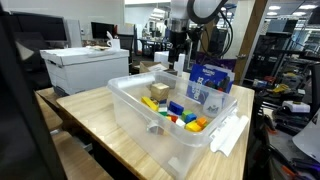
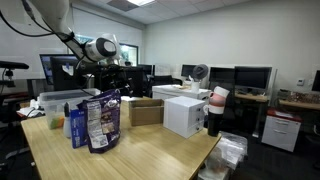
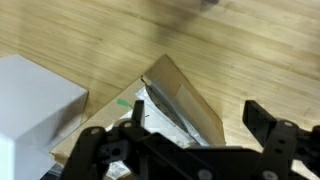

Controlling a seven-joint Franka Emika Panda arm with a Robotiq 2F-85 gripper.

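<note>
Wrist view, white box [image 3: 35,110] off to the left of the gripper [image 3: 193,125], open cardboard box [image 3: 185,92] directly beneath it, flaps raised, resting on the wooden table [image 3: 235,40], fingers spread wide apart, clasping nothing

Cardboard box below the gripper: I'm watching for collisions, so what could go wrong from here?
1. The gripper hangs with open fingers over the cardboard box, whose flaps are open; a descending finger could catch a flap and bend it.
2. The white box sits close beside it, so a sideways move might knock it.
3. The cardboard box looks loose on the table and may slide.
</note>
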